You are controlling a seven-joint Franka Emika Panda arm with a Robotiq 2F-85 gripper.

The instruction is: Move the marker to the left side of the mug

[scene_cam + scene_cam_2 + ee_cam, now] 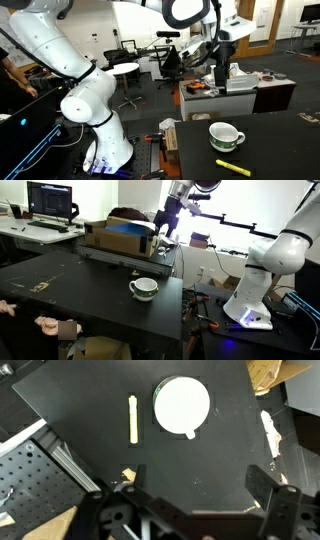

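Observation:
The white mug (226, 135) with a greenish band stands on the black table (280, 140); it also shows in an exterior view (143, 288) and, from above, in the wrist view (182, 406). The yellow-green marker (232, 167) lies flat on the table near its front edge, close to the mug. In the wrist view the marker (132, 418) lies just left of the mug, apart from it. I cannot make it out in the exterior view taken from the far side. My gripper (195, 485) hangs high above the table, open and empty, as both exterior views show (220, 62) (163, 225).
A cardboard box (120, 238) sits on a raised stand beyond the far end of the table under the gripper. Crumpled pinkish material shows at the table's near edge. A perforated black plate (30, 480) lies beside the table edge. Small scraps (268, 435) lie on the table.

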